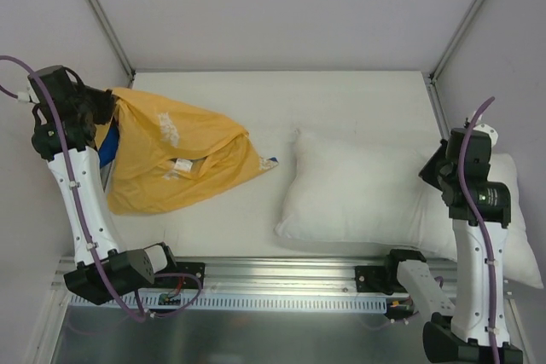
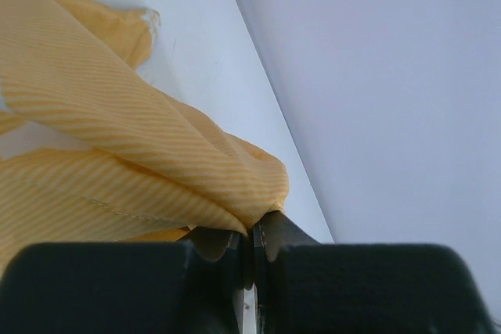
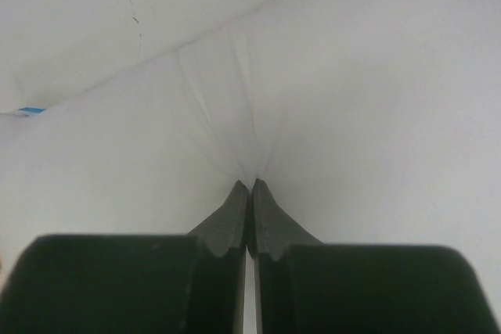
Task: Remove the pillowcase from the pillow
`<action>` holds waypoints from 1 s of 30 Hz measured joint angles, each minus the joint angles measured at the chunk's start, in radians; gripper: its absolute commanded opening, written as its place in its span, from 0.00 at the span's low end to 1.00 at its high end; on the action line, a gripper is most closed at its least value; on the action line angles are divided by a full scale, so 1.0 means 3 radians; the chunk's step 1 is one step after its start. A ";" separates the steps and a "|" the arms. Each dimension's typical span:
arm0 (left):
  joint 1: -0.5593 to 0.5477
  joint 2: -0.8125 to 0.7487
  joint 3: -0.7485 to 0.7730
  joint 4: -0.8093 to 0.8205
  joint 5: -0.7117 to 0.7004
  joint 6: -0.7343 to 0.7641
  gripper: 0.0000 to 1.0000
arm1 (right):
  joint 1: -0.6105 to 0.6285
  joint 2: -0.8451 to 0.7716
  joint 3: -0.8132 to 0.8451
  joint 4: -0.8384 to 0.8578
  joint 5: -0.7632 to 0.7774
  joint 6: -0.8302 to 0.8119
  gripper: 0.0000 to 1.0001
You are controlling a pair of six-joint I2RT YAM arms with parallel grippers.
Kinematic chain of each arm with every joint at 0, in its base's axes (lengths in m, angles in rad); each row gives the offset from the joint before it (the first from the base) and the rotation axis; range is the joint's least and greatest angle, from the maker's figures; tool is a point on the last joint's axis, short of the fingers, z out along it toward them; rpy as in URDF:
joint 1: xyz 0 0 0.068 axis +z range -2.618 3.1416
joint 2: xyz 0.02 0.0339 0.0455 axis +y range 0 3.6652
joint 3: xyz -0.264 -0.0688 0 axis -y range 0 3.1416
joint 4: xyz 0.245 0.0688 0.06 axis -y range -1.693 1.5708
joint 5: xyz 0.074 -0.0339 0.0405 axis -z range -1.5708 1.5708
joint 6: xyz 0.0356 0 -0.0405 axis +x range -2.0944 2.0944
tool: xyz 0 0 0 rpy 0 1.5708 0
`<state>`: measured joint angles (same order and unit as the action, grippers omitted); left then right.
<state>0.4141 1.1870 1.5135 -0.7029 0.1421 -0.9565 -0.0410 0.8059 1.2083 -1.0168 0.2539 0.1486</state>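
The pillowcase (image 1: 171, 159) sits pinched in the left gripper (image 2: 252, 231) — the right gripper (image 3: 250, 192), seemingly, clamps the pillow (image 1: 358, 193).

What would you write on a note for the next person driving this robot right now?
Left gripper: shut on a fold of the thin orange-yellow fabric pillowcase, which lies bunched on the left.
Right gripper: shut on a pinch of the plump white rectangular pillow, on the right.
Done: pillowcase is fully off, apart from the pillow.
To do: probably just let go of both.
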 measured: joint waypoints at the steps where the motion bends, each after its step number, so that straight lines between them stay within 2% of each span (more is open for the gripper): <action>1: 0.0000 0.0005 0.0027 -0.0015 -0.0041 0.0014 0.00 | -0.0004 0.0018 0.0045 -0.0009 0.0004 0.0003 0.01; 8: -0.0003 0.0159 0.0161 -0.0067 0.0093 0.0173 0.00 | -0.0018 0.0360 0.0271 0.0117 -0.0066 0.0214 0.01; 11: -0.0061 0.0354 0.0174 -0.0065 0.0248 0.0384 0.11 | -0.0020 0.0745 0.0473 0.0209 -0.0127 0.0369 0.01; 12: -0.0095 0.0413 0.0174 -0.0070 0.0286 0.0460 0.18 | -0.0022 0.0910 0.0553 0.0261 -0.0146 0.0416 0.01; 13: -0.0141 0.0458 0.0168 -0.0070 0.0296 0.0520 0.45 | -0.0022 0.1063 0.0635 0.0315 -0.0167 0.0453 0.01; 15: -0.0230 0.0487 0.0135 -0.0081 0.0303 0.0661 0.80 | -0.0020 0.1333 0.0765 0.0417 -0.0201 0.0506 0.03; 16: -0.0275 0.0486 0.0126 -0.0100 0.0303 0.0730 0.98 | -0.0020 0.1442 0.0810 0.0476 -0.0206 0.0521 0.13; 17: -0.0315 0.0477 0.0123 -0.0108 0.0304 0.0754 0.99 | -0.0020 0.1534 0.0833 0.0537 -0.0216 0.0525 0.43; 20: -0.0454 0.0426 0.0123 -0.0130 0.0295 0.0898 0.99 | -0.0025 0.1661 0.0852 0.0664 -0.0280 0.0512 0.87; 22: -0.0566 0.0384 0.0127 -0.0149 0.0271 0.1017 0.99 | -0.0024 0.1625 0.0833 0.0748 -0.0348 0.0477 0.96; 24: -0.0696 0.0342 0.0141 -0.0184 0.0197 0.1125 0.99 | -0.0011 0.1466 0.0684 0.0888 -0.0384 0.0440 0.96; 30: -0.1277 0.0158 0.0120 -0.0275 -0.0184 0.1461 0.99 | 0.0023 0.0894 0.0322 0.0793 -0.0456 0.0328 0.96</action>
<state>0.0311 1.2343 1.5494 -0.7853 0.0868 -0.5182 -0.0341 1.0740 1.3048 -0.7788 0.1169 0.2470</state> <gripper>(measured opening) 0.986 0.962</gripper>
